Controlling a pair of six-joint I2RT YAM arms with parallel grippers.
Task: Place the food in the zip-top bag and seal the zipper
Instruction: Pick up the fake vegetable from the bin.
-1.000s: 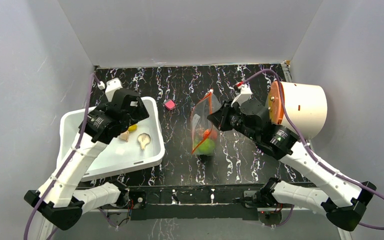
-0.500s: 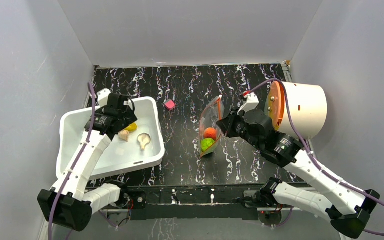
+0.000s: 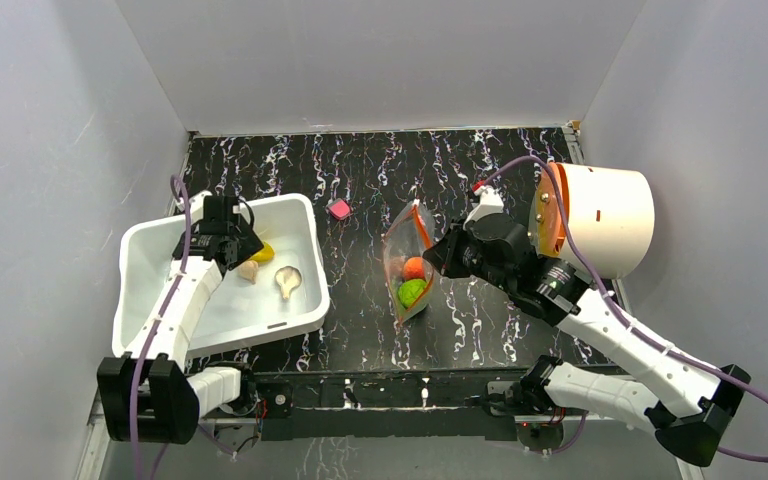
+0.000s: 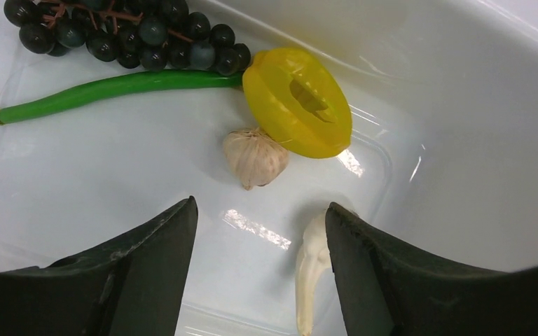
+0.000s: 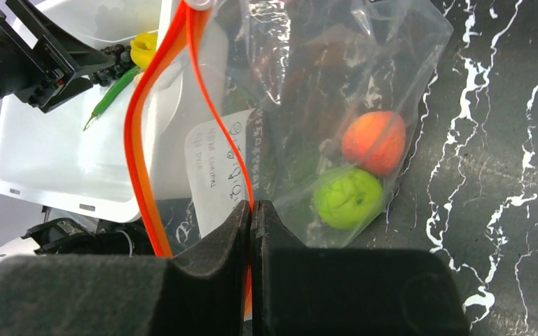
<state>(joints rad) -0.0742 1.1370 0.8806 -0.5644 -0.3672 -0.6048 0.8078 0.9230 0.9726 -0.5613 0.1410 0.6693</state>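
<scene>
From the left wrist camera, the left gripper (image 4: 259, 217) is open and empty over the bin (image 4: 462, 140). The garlic (image 4: 254, 157) lies nearest, then the yellow piece (image 4: 298, 101), pod (image 4: 112, 89) and grapes (image 4: 133, 28), the last two unseen from above. The right gripper (image 5: 252, 210) is clamped on the zipper (image 5: 136, 140) of the bag (image 5: 322, 77), with the orange ball (image 5: 373, 142) and green ball (image 5: 347, 197) inside.

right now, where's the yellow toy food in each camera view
Top external: the yellow toy food lies inside the white bin, left of centre, just beyond the garlic.
Left wrist: upper centre, against the garlic.
Right wrist: small, top left, left of the zip-top bag's zipper.
Shared landmark: the white bin.
</scene>
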